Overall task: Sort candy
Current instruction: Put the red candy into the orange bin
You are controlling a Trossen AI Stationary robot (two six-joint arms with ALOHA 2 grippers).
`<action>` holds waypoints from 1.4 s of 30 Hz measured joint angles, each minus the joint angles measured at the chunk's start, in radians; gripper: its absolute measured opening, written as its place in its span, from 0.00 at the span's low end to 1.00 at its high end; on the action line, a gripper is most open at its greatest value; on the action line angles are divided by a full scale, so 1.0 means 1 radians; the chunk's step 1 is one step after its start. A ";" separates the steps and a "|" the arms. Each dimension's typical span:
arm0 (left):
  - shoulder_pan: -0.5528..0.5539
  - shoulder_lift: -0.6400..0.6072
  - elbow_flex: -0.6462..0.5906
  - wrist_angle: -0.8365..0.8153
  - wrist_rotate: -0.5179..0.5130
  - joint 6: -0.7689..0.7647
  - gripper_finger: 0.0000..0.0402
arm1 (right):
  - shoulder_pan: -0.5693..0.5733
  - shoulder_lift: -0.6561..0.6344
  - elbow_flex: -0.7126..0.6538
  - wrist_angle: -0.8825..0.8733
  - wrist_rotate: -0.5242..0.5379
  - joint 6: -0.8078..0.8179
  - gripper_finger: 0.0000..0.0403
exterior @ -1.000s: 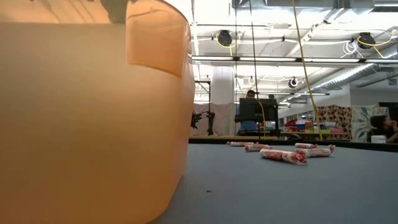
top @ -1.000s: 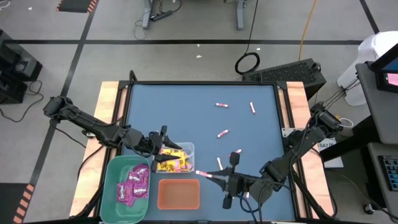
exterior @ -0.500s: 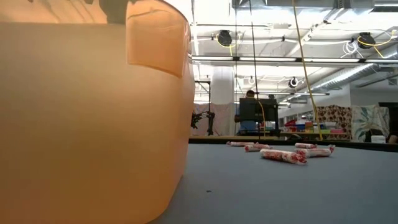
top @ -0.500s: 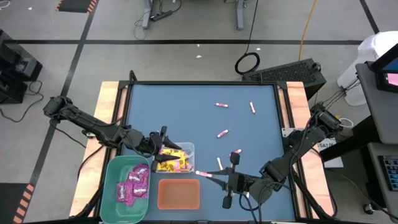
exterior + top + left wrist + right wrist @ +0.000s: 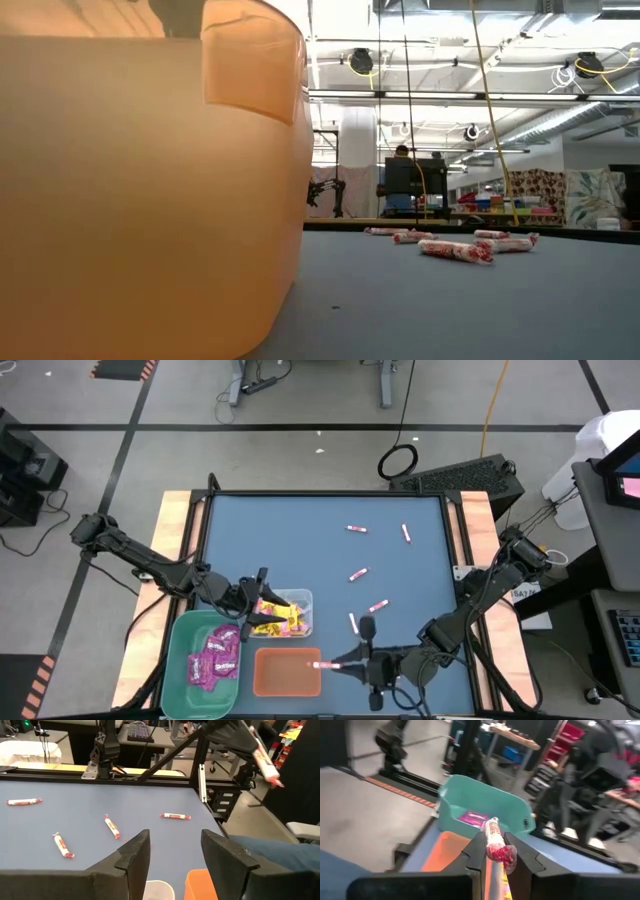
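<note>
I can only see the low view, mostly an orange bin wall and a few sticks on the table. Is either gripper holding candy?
Observer: Yes, the right gripper is shut on a pink-and-white stick.
Operator: Where is it?
Observer: From above, it is at the right rim of the orange bin, with the stick pointing in over it.
Operator: And the left one?
Observer: The left gripper is open and empty, by the clear bin that holds yellow packets.

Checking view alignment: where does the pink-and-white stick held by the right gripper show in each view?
High: stick over the orange bin's right edge.
Low: not in it; only the orange bin fills the left.
Left wrist: stick far off, upper right.
Right wrist: stick centre, in the right gripper.
Shared landmark: orange bin.
</note>
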 joint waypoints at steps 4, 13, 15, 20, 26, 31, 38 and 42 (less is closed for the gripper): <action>0.001 0.000 0.000 0.002 -0.008 0.005 0.45 | 0.000 0.000 0.000 0.000 -0.028 0.075 0.11; 0.001 0.000 0.000 -0.026 -0.008 0.005 0.45 | -0.009 0.049 0.002 -0.004 -0.027 0.206 0.11; 0.001 0.000 0.000 -0.042 -0.008 0.005 0.45 | -0.015 0.070 0.002 -0.002 -0.027 0.228 0.11; 0.001 0.000 0.000 -0.054 -0.008 0.005 0.45 | -0.039 0.134 0.002 0.014 -0.025 0.316 0.11; 0.003 0.000 0.000 -0.061 -0.018 0.028 0.45 | -0.092 0.194 0.002 0.042 -0.052 0.473 0.11; 0.003 0.000 0.000 -0.063 -0.030 0.062 0.45 | -0.127 0.246 0.002 0.063 -0.131 0.526 0.11; 0.004 0.000 0.000 -0.069 -0.052 0.087 0.45 | -0.158 0.328 0.002 0.168 -0.211 0.514 0.11; 0.004 0.000 0.000 -0.069 -0.055 0.087 0.45 | -0.163 0.363 0.002 0.181 -0.211 0.513 0.11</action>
